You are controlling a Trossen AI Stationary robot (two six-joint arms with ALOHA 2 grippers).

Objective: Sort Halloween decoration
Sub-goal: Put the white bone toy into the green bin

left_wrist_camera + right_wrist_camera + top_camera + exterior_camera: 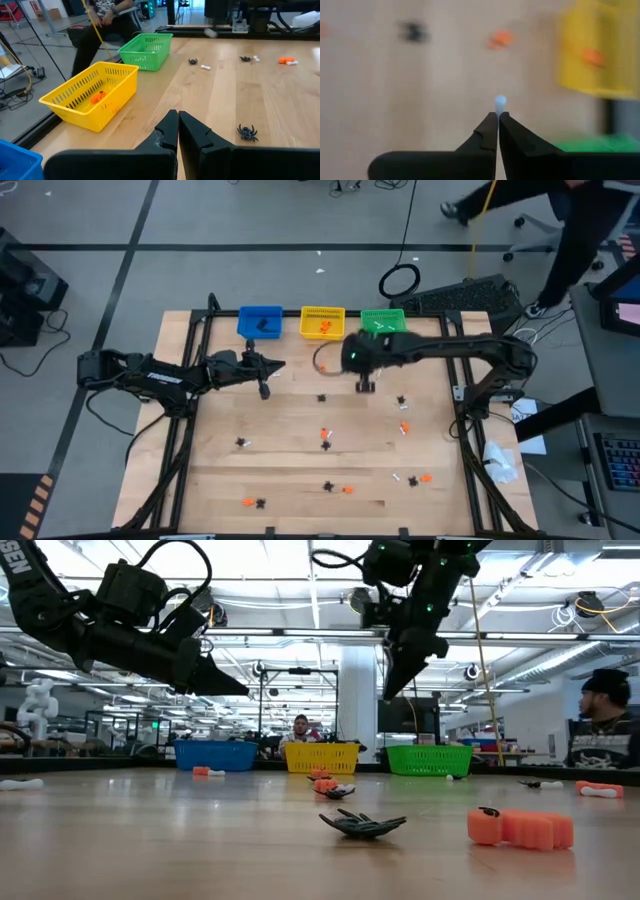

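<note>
Three bins: one blue bin (260, 322), one yellow bin (322, 323), one green bin (383, 320); two arms.

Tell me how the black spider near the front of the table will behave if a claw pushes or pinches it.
The black spider looks tiny and thin-legged, so it is probably very light and would skid on the smooth wooden table rather than roll. It lies flat and low, so tipping seems unlikely. Its splayed legs may flex or slip from a pinch.
</note>
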